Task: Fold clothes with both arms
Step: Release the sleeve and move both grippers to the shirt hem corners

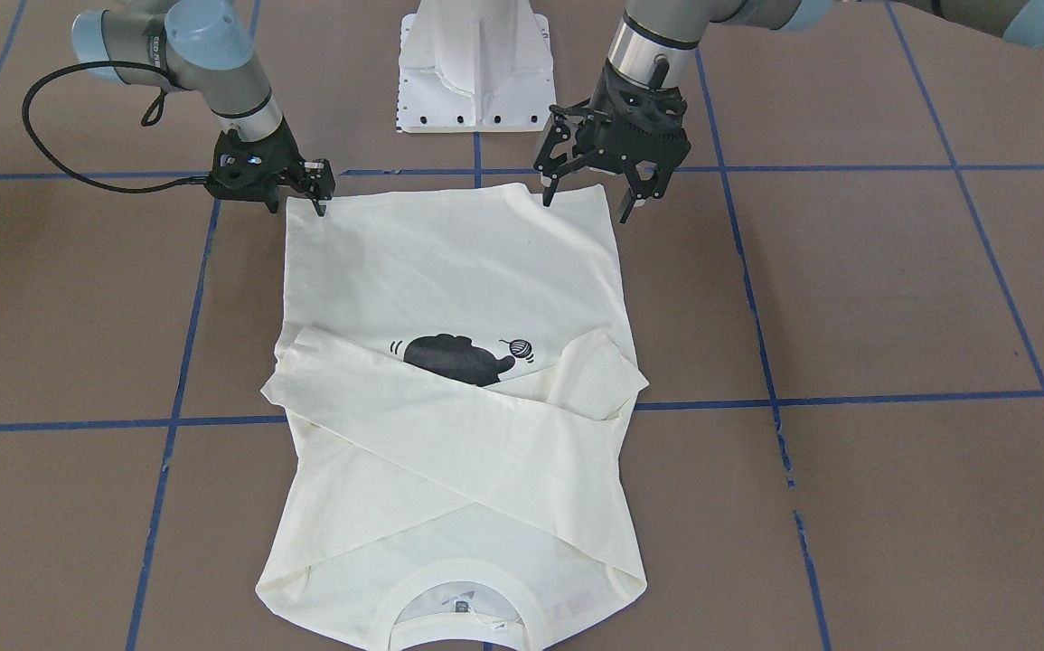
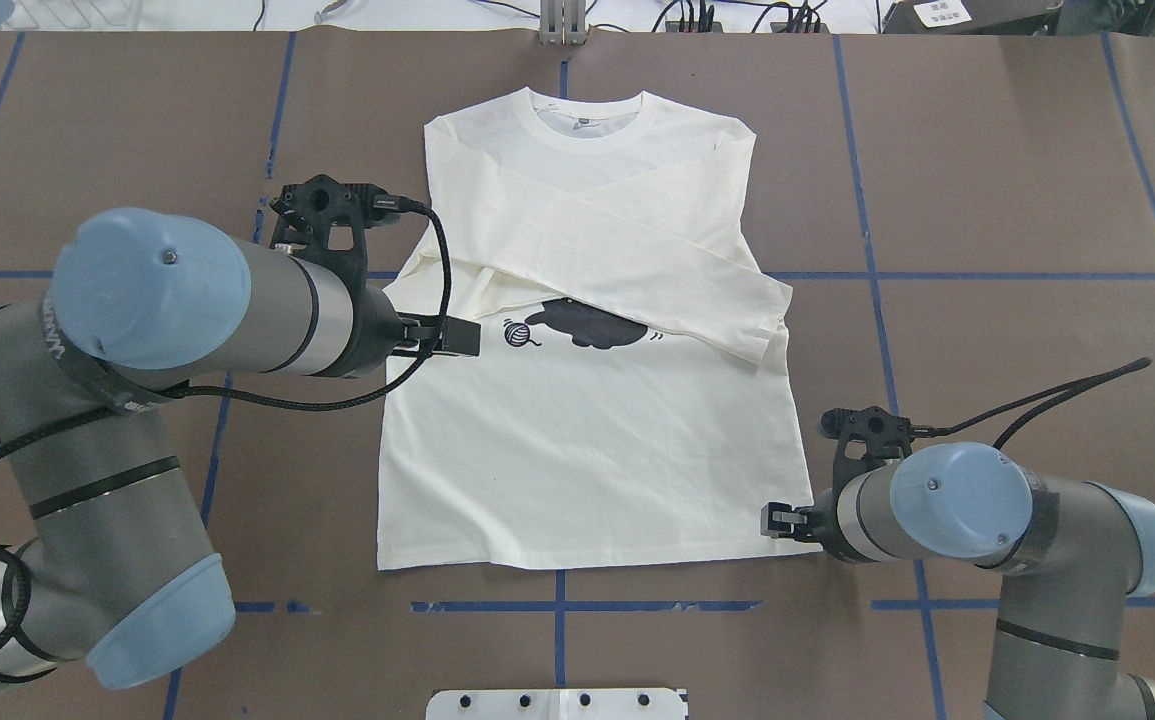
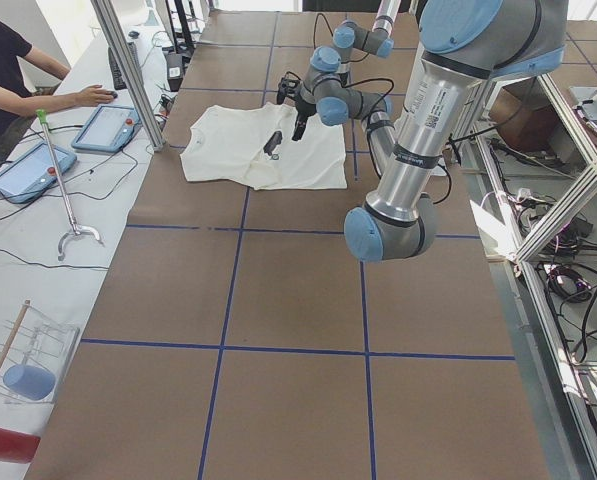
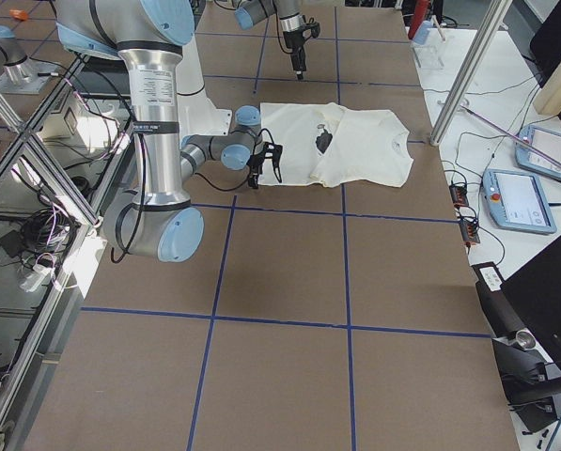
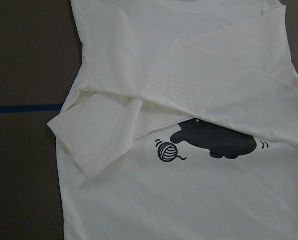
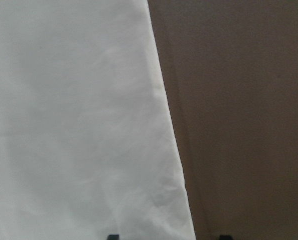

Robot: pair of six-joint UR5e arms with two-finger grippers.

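Cream-white long-sleeved T-shirt (image 1: 449,271) spread flat, print side up, near the middle of a brown desk (image 1: 892,298) marked into squares with blue tape lines (image 1: 847,398). Collar (image 1: 458,601) at the far side from the robot, hem toward its white pedestal base (image 1: 476,68). Both sleeves folded inward and crossed over the chest, partly covering a black cat print (image 1: 458,359) with a small yarn ball beside it. Left end effector (image 1: 587,201) raised above the shirt's side edge near the folded sleeve, fingers spread wide, gripping nothing. Right end effector (image 1: 318,203) down low at one bottom corner of the hem, one tip at the fabric edge; in the right wrist view, two dark fingertips (image 6: 113,236) set apart at the bottom of the frame, one over cloth and one over bare desk, nothing pinched between them. To one side, a person seated at a separate white table.
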